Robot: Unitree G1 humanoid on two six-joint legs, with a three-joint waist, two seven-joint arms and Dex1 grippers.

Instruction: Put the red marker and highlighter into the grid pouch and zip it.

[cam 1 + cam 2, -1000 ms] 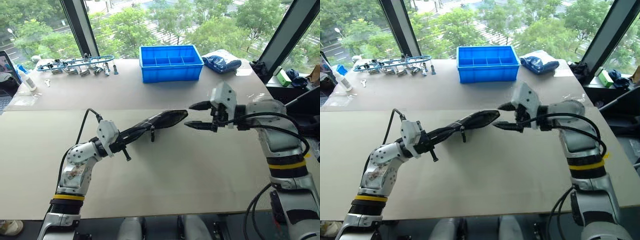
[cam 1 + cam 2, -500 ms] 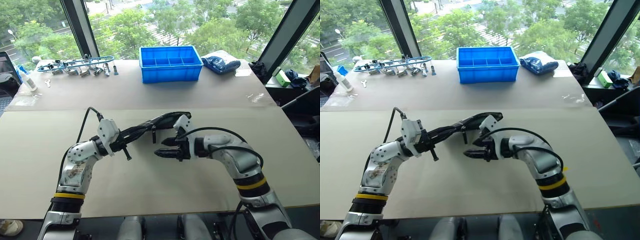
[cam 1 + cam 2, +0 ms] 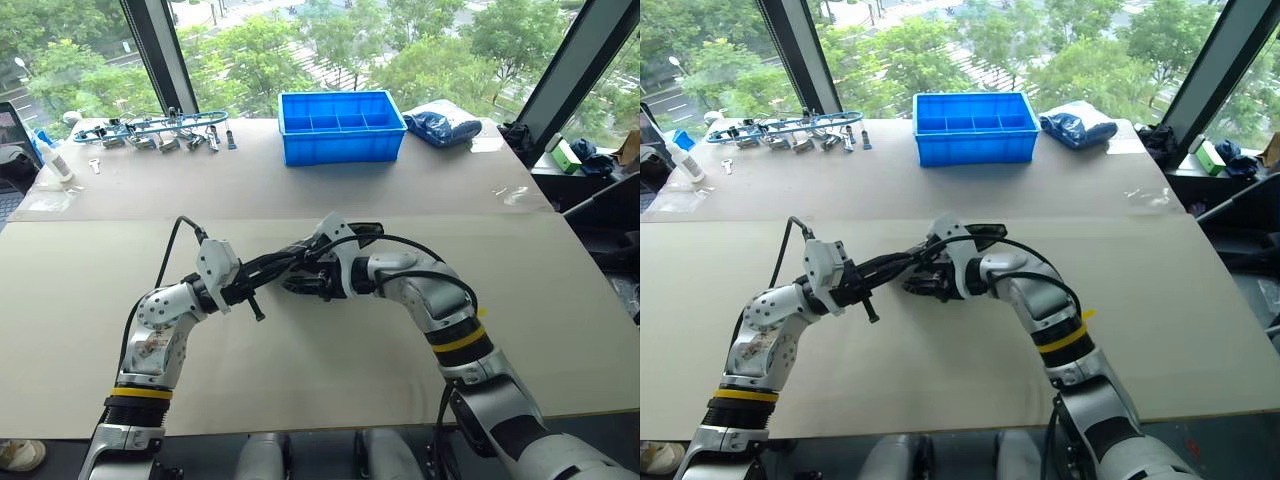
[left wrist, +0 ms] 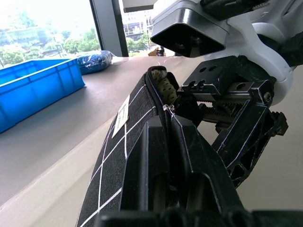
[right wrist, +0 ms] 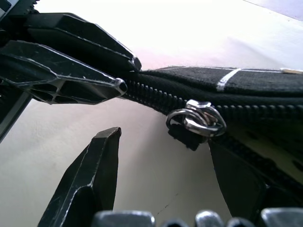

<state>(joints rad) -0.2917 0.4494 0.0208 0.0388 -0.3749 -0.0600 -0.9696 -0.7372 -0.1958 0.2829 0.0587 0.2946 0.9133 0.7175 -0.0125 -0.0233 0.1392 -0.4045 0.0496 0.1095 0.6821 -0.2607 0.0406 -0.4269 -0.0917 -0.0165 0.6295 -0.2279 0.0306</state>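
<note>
A: Black gridded fabric was seen from the head: the grid pouch (image 3: 300, 258) was held above the table (image 3: 330, 370), one end clamped in the closed left gripper (image 3: 250, 288).

B: And from the right wrist?

A: The right gripper (image 5: 161, 161) was spread, the silver zipper slider (image 5: 196, 119) lying near its fingertips (image 5: 92, 175). From the left wrist, the pouch's mouth was seen gaping.

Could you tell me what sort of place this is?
Probably an upper-floor lab or workshop: large windows looking down on trees, a wide work table, and a blue compartment bin beside a row of clamps.
</note>
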